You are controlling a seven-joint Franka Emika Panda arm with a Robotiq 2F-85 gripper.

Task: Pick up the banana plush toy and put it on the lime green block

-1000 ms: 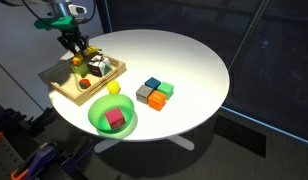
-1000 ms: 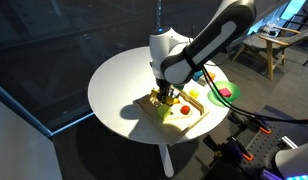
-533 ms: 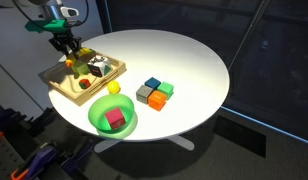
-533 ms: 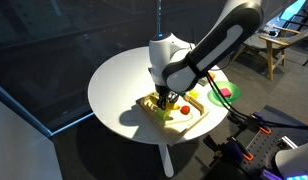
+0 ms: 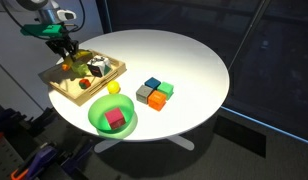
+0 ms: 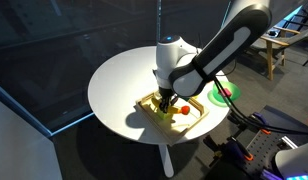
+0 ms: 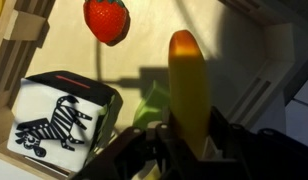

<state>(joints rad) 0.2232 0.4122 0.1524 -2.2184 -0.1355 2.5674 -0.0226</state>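
Observation:
My gripper [image 7: 184, 140] is opening around the banana plush toy [image 7: 187, 80], a yellow elongated toy that sticks out from between the fingers. In both exterior views the gripper [image 5: 67, 55] [image 6: 168, 99] hangs just above the wooden tray [image 5: 62, 92] at the table's edge. The lime green block [image 5: 165, 89] sits near the middle of the round white table, in a cluster with a blue cube [image 5: 152, 84], a grey cube [image 5: 143, 94] and an orange cube [image 5: 156, 102]. It is well apart from the gripper.
The tray [image 7: 34, 60] holds a red strawberry toy [image 7: 107, 20], a zebra-print cube [image 7: 62, 118] and other small toys. A yellow ball [image 5: 114, 88] lies beside a large green bowl [image 5: 98, 120] with a magenta cube [image 5: 115, 119] in it.
The arm has shifted a little and lowered slightly over the tray, with the banana still in the gripper. The blocks and bowl have not moved.

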